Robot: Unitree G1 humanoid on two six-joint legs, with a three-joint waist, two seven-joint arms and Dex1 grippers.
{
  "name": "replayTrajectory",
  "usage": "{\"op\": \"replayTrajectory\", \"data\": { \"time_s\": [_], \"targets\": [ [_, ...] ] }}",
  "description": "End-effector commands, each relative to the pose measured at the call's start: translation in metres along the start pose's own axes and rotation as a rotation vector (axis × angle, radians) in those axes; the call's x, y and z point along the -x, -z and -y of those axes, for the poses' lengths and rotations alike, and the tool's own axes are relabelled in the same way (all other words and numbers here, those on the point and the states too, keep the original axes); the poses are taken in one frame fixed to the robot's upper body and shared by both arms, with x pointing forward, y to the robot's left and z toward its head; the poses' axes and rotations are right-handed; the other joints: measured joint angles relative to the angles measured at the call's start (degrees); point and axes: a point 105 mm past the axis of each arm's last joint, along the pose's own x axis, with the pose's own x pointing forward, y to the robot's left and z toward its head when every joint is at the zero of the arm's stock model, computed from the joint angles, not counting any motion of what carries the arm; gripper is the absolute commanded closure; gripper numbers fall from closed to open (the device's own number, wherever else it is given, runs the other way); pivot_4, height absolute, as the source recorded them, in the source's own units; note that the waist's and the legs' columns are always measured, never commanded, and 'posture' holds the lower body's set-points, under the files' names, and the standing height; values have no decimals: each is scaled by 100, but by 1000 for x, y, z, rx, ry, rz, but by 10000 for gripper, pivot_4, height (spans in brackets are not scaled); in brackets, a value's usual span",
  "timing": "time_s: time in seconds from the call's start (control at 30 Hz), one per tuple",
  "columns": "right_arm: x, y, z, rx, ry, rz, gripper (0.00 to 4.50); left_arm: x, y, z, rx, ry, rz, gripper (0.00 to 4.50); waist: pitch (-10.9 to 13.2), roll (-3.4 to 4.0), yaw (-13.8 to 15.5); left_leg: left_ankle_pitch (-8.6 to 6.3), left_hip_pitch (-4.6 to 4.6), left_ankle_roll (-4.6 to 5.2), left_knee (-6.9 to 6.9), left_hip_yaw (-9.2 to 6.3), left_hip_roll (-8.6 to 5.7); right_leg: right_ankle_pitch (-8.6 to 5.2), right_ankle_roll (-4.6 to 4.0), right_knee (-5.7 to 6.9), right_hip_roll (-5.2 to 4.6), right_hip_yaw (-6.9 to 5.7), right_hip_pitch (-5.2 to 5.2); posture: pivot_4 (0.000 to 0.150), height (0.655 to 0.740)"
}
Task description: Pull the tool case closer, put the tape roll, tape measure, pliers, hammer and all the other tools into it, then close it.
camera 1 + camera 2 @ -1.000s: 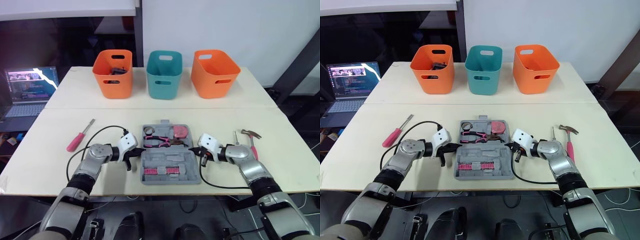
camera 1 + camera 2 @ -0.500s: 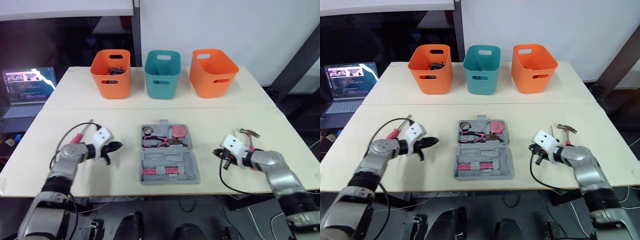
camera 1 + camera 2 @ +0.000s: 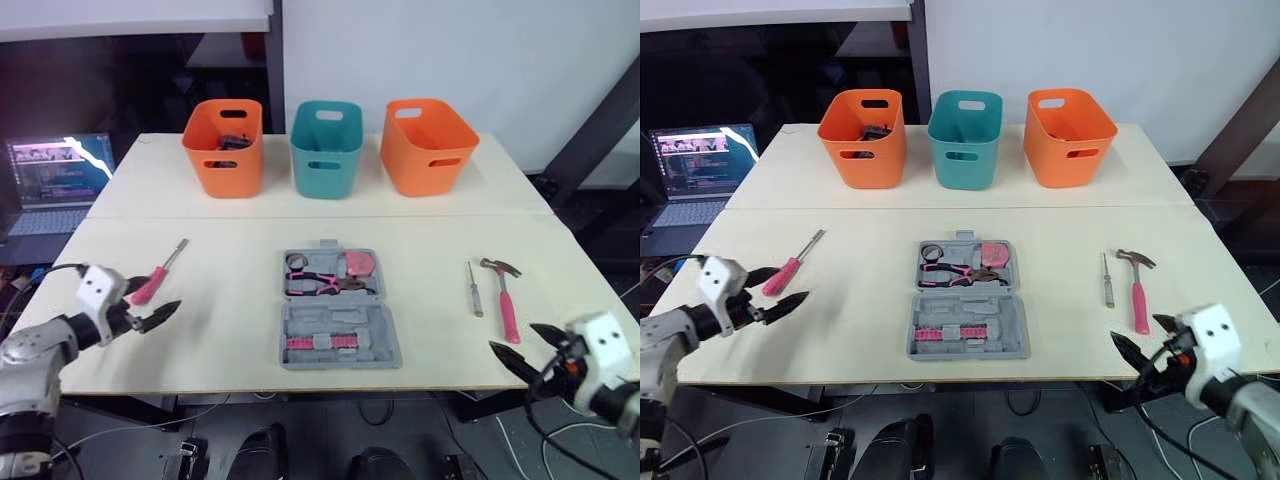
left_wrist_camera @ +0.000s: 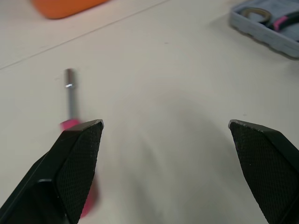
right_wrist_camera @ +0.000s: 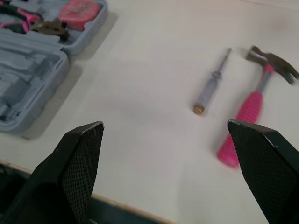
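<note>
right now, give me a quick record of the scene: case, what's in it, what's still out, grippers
case: tool case open, lying flat mid-table
inside: tape roll, pliers, tape measure
out, robot's right: hammer, grey screwdriver
out, robot's left: pink screwdriver
left gripper: open, empty, near pink screwdriver
right gripper: open, empty, at table's front edge near hammer
</note>
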Motion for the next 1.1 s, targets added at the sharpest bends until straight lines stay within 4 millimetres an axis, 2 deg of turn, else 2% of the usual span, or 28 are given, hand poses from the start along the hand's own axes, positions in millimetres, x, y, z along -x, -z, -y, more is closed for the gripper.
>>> {"op": "replayTrajectory", "data": {
  "time_s": [0.03,0.13,0.23,0.4,0.53,0.63,0.73,0.83,0.93,1.1],
  "targets": [
    [19,-10,10,-11,103,78,269,11,-13,-10,-14,-61,64,16,-1,-1,1,0,-1,0,-5,3,-3,0,0,-4,-4,1,-3,1500,7400],
    [24,-4,12,-32,135,69,269,10,-14,-9,-6,-71,67,16,-2,0,1,0,-3,0,-9,4,-2,0,-2,-6,-5,2,-10,1500,7400],
    [24,-2,11,-23,137,58,269,-1,-20,-1,-2,-38,84,16,-2,1,6,0,-3,0,-11,5,-2,-8,-21,-7,-6,3,-12,1500,7400],
    [20,-12,12,7,159,84,269,-25,-45,16,-35,70,132,16,-2,1,3,0,-9,0,-14,12,-2,-2,-9,-7,-7,6,-22,1500,7400],
    [13,-26,8,25,171,120,269,-62,-74,50,41,314,118,16,-3,2,35,3,-9,0,-13,15,-3,2,-1,-3,-5,1,-20,1500,7400],
    [8,-37,1,102,210,133,269,-83,-109,93,36,574,164,16,-5,3,43,10,-8,8,-11,19,-5,3,1,1,-2,0,-13,1500,7400],
    [3,-48,-5,116,284,159,269,-92,-142,134,-18,815,196,16,-4,1,29,15,-11,14,-7,21,-6,3,2,5,7,1,7,1500,7400],
    [0,-49,-13,129,333,128,269,-90,-167,168,-135,1015,195,16,-4,1,6,23,-10,5,-7,14,2,2,3,9,30,2,6,1500,7400],
    [0,-46,-23,65,323,108,269,-92,-183,186,-291,1087,143,16,-6,4,14,38,-5,-18,-15,6,8,1,0,13,48,2,6,1500,7400],
    [-3,-46,-31,13,277,98,269,-92,-200,195,-395,1100,149,16,-9,12,9,34,0,-11,-11,5,8,1,0,15,48,4,11,1500,7400]
  ]
}}
